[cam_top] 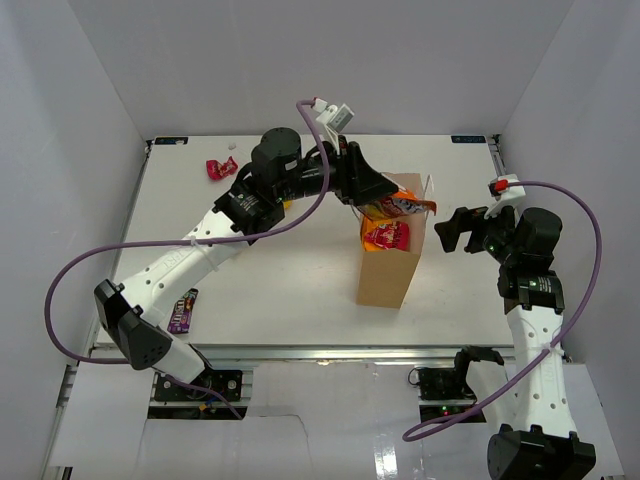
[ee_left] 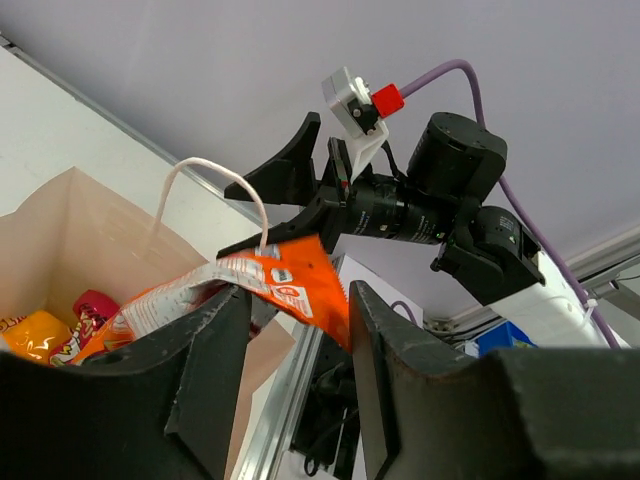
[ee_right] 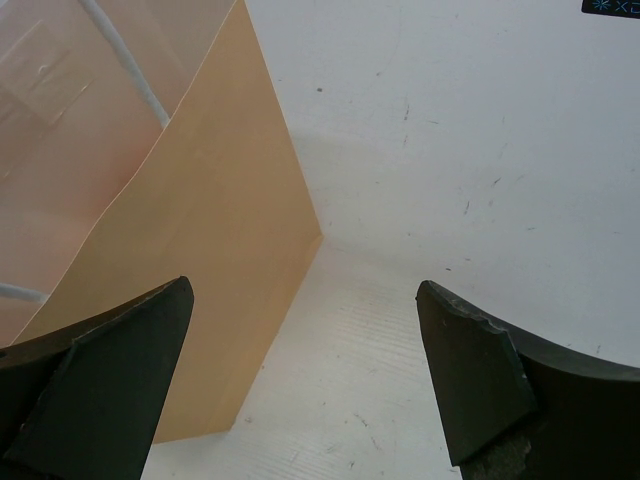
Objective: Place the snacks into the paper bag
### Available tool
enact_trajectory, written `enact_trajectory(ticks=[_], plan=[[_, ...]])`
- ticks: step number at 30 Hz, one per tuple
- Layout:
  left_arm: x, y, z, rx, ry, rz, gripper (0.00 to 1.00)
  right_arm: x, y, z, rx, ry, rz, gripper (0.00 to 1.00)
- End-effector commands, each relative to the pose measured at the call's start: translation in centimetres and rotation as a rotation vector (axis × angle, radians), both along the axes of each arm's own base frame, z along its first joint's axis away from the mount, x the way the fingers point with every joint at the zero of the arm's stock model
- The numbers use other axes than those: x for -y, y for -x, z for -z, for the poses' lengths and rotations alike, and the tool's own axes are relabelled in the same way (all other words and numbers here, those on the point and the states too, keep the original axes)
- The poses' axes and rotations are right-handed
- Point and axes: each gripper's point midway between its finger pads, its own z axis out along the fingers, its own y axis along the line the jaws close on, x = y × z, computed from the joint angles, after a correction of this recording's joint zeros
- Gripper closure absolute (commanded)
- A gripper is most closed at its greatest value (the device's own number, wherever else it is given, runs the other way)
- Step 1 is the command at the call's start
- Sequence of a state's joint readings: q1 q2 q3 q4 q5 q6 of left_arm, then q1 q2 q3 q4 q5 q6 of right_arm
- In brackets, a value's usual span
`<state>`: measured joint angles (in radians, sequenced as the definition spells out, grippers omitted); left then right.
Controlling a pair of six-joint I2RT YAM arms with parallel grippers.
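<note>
- So, the step in hand looks like dropping the big orange crinkly foil chip bag (cam_top: 408,205) into the plain tan kraft paper bag (cam_top: 385,275), which stands upright mid-counter.
- Left fingers (ee_left: 298,300) hang right over the bag's mouth, opening around the chip bag's sealed top edge. As far as I can tell it's loose between them, not pinched.
- The chip bag is only partly in. One end pokes out over the rim on the right side, just beside the thin white loop handle (ee_left: 215,165).
- It looks shiny, creased and floppy, so I'd guess it'll slump rather than slide straight down.
- Already inside: a red-and-yellow foil packet (cam_top: 385,237), plus a bit more orange and pink peeking out in the left wrist view.
- Right fingers (ee_right: 305,290) are spread wide and hold nothing, parked near the bag's right wall but not touching it.
- My guess for the next move: lower or nudge the chip bag past the rim without snagging the handle or tipping the bag.
- Not done yet: a small red foil packet (cam_top: 220,168) sits at the far left of the white counter (cam_top: 290,260), and a slim purple packet (cam_top: 183,310) lies by the left arm near the front edge.
</note>
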<state>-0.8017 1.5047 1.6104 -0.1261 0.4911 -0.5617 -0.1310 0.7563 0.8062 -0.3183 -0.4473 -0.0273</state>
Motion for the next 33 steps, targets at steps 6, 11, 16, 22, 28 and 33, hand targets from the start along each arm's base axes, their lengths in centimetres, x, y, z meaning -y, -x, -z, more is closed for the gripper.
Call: enact_trajectory(ticks=[6, 11, 16, 22, 28, 33], plan=[[-1.3, 0.8, -4.5, 0.074, 0.09, -0.028, 0.41, 0.3, -0.4, -1.1, 0.051, 0.013, 0.008, 0.02], [-1.3, 0.7, -4.9, 0.083, 0.094, -0.032, 0.37, 0.3, -0.4, -1.3, 0.055, 0.014, 0.004, 0.02], [-1.7, 0.8, -6.2, 0.115, 0.101, -0.041, 0.37, -0.2, -0.2, -2.1, 0.083, 0.035, -0.04, 0.02], [-6.5, -1.8, -5.5, 0.163, -0.025, -0.341, 0.34, -2.9, 1.2, -9.3, 0.365, 0.184, -0.277, 0.03], [-18.2, -2.1, 2.5, 0.009, -0.229, -0.809, 0.19, -3.7, -0.5, -15.1, 0.462, 0.218, -0.352, 0.01], [-26.5, 1.5, 11.1, -0.272, -0.27, -1.089, 0.17, -9.7, -0.9, -17.3, 0.418, 0.176, -0.55, 0.0]])
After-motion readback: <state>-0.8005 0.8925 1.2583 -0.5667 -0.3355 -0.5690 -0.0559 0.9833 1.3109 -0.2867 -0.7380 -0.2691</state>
